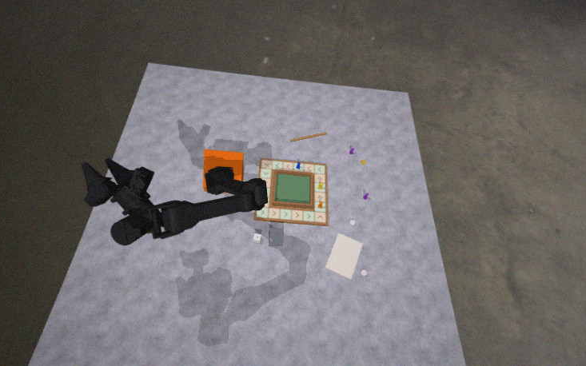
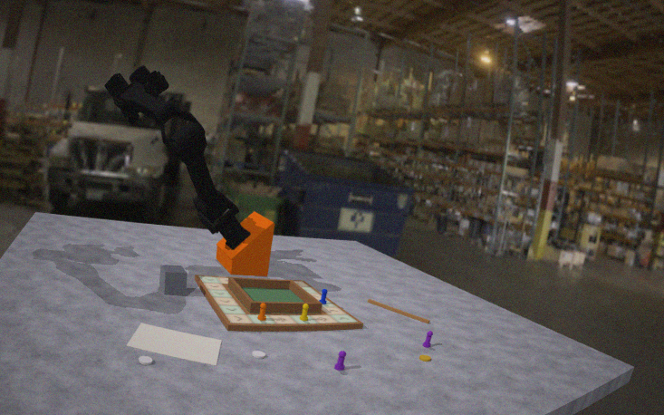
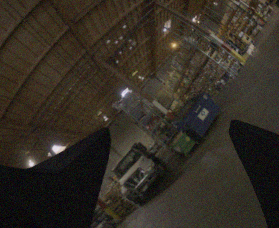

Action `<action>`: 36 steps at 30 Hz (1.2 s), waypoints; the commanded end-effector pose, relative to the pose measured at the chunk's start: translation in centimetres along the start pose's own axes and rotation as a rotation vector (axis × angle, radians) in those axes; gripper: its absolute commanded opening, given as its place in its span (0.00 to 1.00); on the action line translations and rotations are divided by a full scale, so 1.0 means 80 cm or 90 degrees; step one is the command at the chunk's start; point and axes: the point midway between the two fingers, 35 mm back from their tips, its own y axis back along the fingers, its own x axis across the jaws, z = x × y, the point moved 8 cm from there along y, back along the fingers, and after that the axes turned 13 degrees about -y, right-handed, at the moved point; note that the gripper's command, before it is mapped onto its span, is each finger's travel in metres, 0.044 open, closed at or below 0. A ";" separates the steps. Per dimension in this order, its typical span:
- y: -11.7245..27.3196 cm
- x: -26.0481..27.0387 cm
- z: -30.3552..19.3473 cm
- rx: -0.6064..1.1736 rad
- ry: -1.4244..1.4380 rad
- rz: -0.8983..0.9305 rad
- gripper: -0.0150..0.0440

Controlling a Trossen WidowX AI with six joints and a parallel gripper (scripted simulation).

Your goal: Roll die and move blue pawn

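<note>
1. One black arm [image 2: 189, 149] rears high over the far-left part of the grey mottled tabletop [image 1: 285, 314], and its hand [image 1: 99, 180] hangs out past the tabletop's left edge in the top view, fingers spread wide and gripping nothing.
2. Through the wrist view, two dark fingers frame only the warehouse, so the hand is pointing up and away from the board.
3. The small white die [image 1: 257, 237] sits alone on the tabletop in the top view, just off the near-left corner of the square wooden game board [image 1: 285, 214]; in the exterior view I cannot make it out.
4. The green-felt tray [image 1: 293, 188] with its raised brown rim fills the middle of that board.
5. The blue pawn [image 1: 298, 165] stands upright on the board's far row of arrow squares, near the middle of that side.
6. Along the right-hand row, a yellow pawn [image 1: 320, 184] stands with an orange pawn [image 1: 320, 204] nearer to us.
7. An orange wedge-shaped block [image 2: 248, 247] stands just left of the board, beneath the arm's lower link.
8. Off to the right are two purple pawns [image 1: 352, 149], well clear of the board, and a white card [image 1: 344, 255] lies near-right of it.
</note>
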 end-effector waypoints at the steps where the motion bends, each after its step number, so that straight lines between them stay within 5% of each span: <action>1: 0.001 -0.001 -0.001 0.005 0.005 -0.002 0.89; 5: 0.022 -0.021 -0.028 0.110 0.109 -0.025 0.72; 20: 0.164 -0.123 -0.093 0.603 0.643 0.045 0.72; 28: 0.253 -0.174 -0.072 0.853 0.921 0.241 0.72; 36: 0.326 -0.218 -0.010 1.057 1.143 0.558 0.72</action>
